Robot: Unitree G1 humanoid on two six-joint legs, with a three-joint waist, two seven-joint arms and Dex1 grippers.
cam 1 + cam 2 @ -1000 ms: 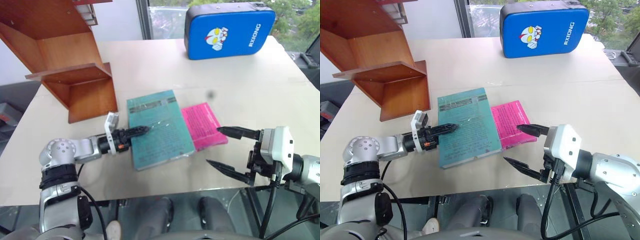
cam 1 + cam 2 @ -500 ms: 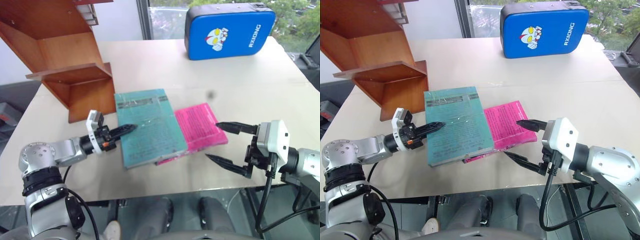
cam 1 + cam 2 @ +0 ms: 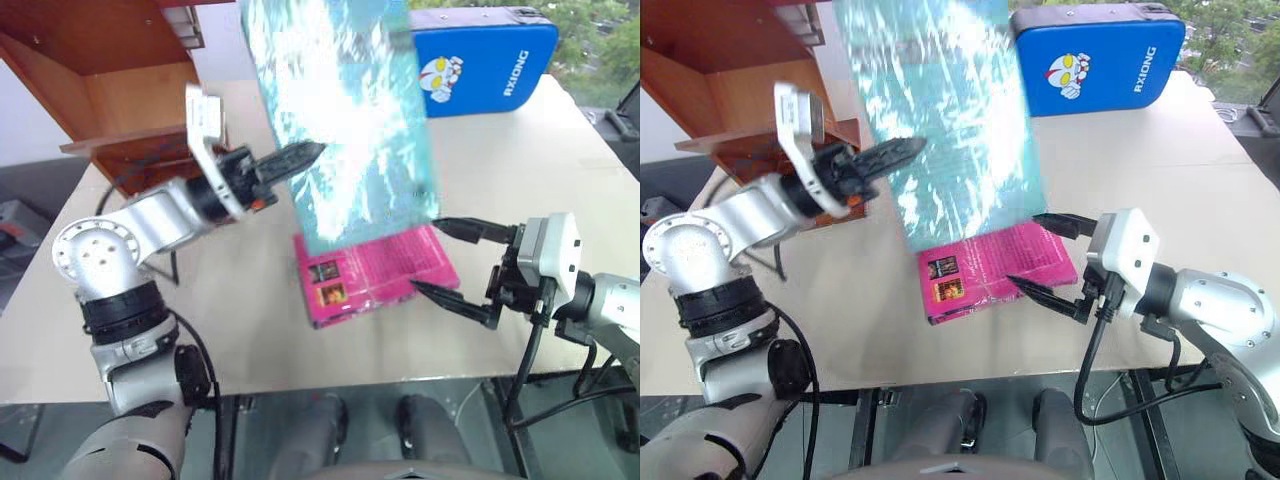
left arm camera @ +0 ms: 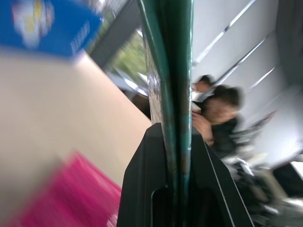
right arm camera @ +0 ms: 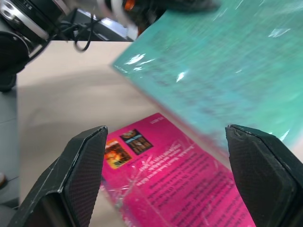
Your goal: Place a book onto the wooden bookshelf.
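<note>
The teal book is lifted off the table and stands tilted up in the air, its glossy cover facing me. My left gripper is shut on its left edge; in the left wrist view the book's edge runs between the two black fingers. The wooden bookshelf stands at the back left of the table, behind my left arm. My right gripper is open and holds nothing, its fingers on either side of the right end of a pink book lying flat.
A blue padded case stands at the table's back right edge. The beige table lies bare in front of the pink book. A person sits beyond the table in the left wrist view.
My left gripper has closed on the teal book and swung it up off the table to a raised, tilted pose. The pink book underneath is now uncovered. My right gripper has hardly moved.
</note>
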